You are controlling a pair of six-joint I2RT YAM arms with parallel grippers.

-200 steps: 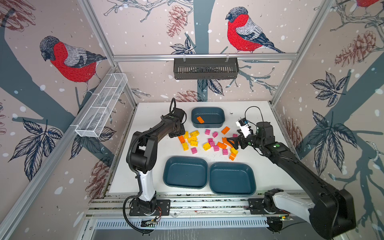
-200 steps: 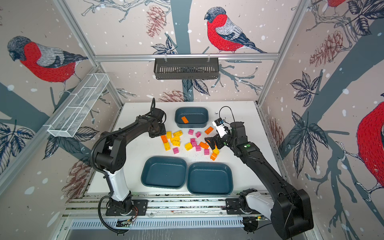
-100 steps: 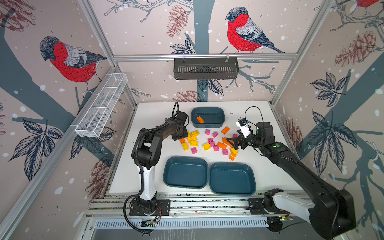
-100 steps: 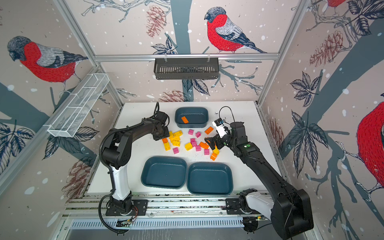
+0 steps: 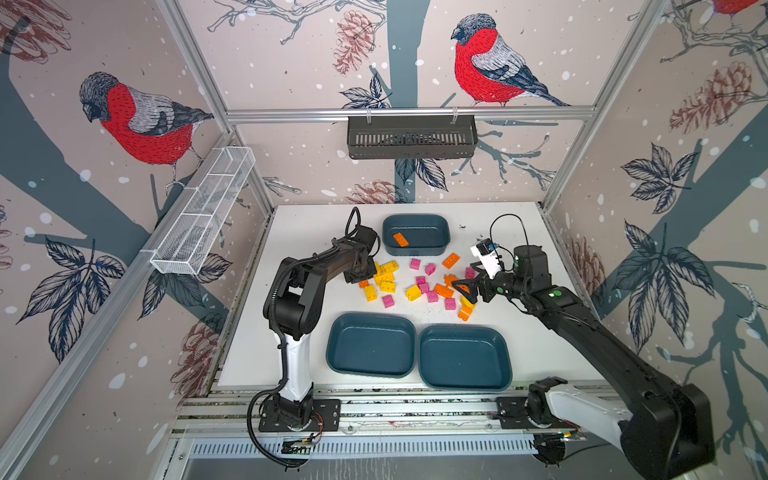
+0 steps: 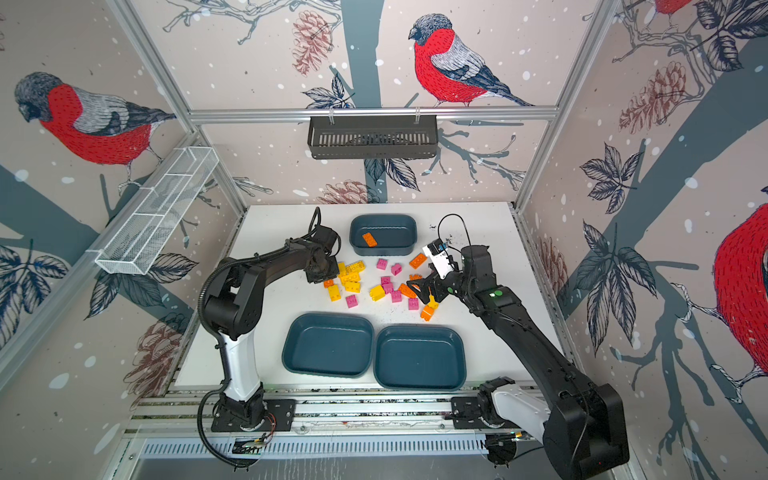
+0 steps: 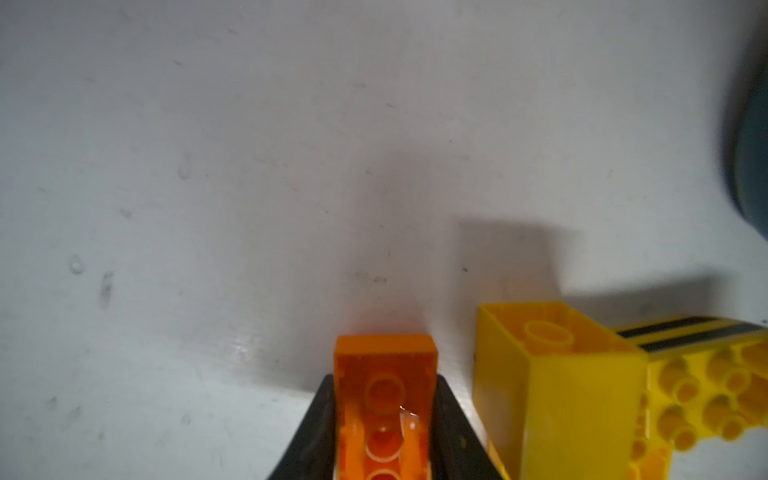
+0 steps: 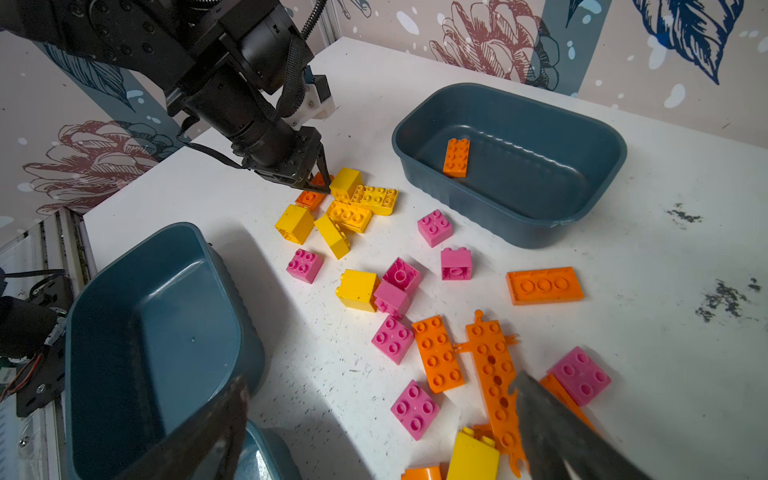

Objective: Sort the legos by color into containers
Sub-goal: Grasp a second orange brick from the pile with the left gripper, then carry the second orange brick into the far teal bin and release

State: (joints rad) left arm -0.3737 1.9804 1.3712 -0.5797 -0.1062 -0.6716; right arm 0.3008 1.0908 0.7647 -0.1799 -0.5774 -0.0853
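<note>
Sitting on the white counter (image 5: 307, 249), three teal tubs (image 5: 371, 351) ring a loose pile of bricks (image 5: 432, 296); the far tub (image 5: 434, 236) holds one long orange brick (image 5: 400, 239). The left claw (image 7: 384, 388) is clamped on a small orange brick (image 7: 384, 359) at the pile's left edge, just beside a yellow brick (image 7: 557, 374). The right claw (image 5: 464, 291) gapes wide over the pile's right side.
</note>
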